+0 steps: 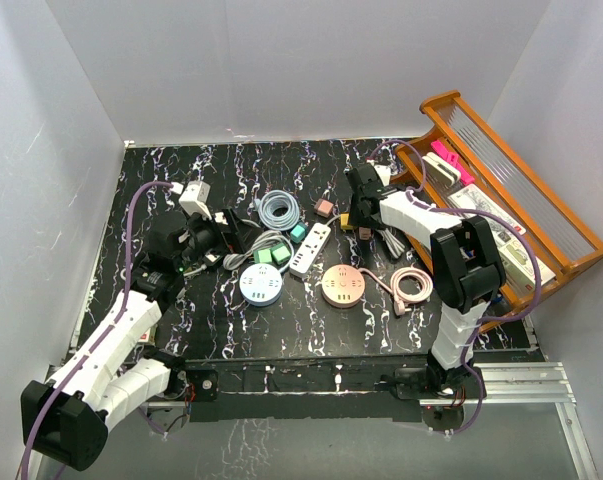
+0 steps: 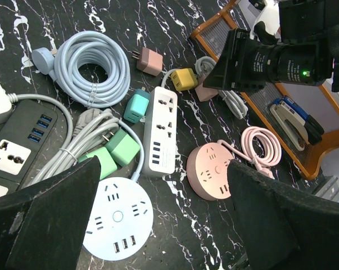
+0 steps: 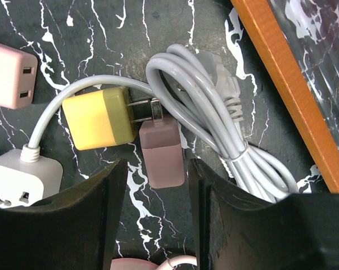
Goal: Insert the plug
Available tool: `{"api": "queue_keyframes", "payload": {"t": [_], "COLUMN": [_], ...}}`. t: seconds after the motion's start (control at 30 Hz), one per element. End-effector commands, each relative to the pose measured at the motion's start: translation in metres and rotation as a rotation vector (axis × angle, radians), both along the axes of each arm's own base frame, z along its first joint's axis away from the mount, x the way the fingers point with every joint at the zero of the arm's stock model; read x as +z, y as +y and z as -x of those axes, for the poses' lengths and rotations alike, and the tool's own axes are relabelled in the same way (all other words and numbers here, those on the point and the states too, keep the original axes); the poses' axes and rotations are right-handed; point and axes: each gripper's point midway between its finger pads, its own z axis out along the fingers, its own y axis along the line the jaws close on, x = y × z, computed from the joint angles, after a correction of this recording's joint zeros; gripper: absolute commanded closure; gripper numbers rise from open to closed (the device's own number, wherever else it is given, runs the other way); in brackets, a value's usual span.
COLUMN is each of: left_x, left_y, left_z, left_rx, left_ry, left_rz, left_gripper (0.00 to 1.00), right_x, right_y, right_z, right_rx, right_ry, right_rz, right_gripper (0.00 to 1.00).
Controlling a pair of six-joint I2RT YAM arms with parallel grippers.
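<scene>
Where the right end effector (image 3: 156,171) gapes, a mauve plug (image 3: 161,151) lies

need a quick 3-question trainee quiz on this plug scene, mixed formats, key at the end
1. True or false: the right gripper is shut on the yellow adapter.
2. What sits between the right gripper's fingers? A) mauve adapter B) teal adapter C) grey cable coil
3. How many power strips on the table are round?

Key
1. False: the fingers are open, one on each side of the mauve adapter.
2. A
3. Two: blue strip and pink strip.
</scene>
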Motion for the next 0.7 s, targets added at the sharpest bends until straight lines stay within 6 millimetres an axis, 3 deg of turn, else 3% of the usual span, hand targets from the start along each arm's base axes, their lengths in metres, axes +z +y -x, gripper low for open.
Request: {"api": "queue_keyframes", "payload": {"t": [0.0, 0.27, 0.4, 0.57, 0.67], "left_x": [0.0, -0.003, -0.002, -0.001, -0.002], "left_y": [0.001, 0.0, 0.0, -0.002, -0.005], "left_z": [0.003, 0.002, 0.0, 0.001, 0.001], "left_rx": [-0.007, -0.009, -0.01, -0.015, -0.025], "left_ry": [-0.021, -0.016, -0.018, -0.011, 0.0], "left_rz": [-0.011, -0.016, -0.018, -0.001, 0.009], "left_gripper": [0.06, 0.06, 0.06, 0.06, 0.05], "right_x": [0.005, -0.006, 0.004, 0.039, 0.079], "right_y": [0.004, -0.003, 0.002, 0.022, 0.048], "right_z": [-0.02, -0.021, -0.022, -0.011, 0.008], "right_rx": [0.031, 0.101, 0.147, 0.262, 0.389], "right_ry": [-0.044, -0.022, -0.047, -0.115, -0.193], "right_rz": [0.0, 0.028, 0.008, -0.102, -0.25], "right_gripper": [0.63, 0.66, 0.83, 0.86, 0.87]}}
